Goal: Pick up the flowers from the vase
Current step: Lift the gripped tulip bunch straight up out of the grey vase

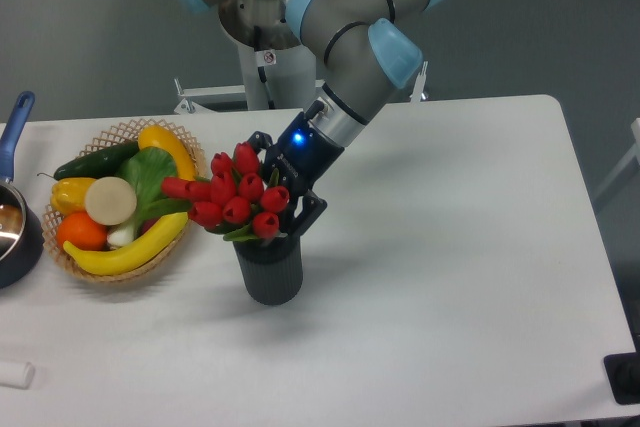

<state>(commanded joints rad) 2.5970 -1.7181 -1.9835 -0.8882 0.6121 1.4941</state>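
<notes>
Item: the flowers (236,197), red buds leaning left over the mouth of the vase (270,269), stems apparently still inside it. Item: the hand (282,209), reaching in from the vase's upper right, tilted down-left, fingers flanking the bunch just above the rim; I judge them closed on the flowers, though buds hide the contact. Lift should run upward, I reckon. Left of the vase: wicker basket (122,209), pot (15,227), on the worktop (460,277).

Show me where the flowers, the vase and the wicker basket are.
flowers (236,199), fixed camera, red buds.
vase (270,275), fixed camera, ribbed side.
wicker basket (112,131), fixed camera, back rim.
</notes>
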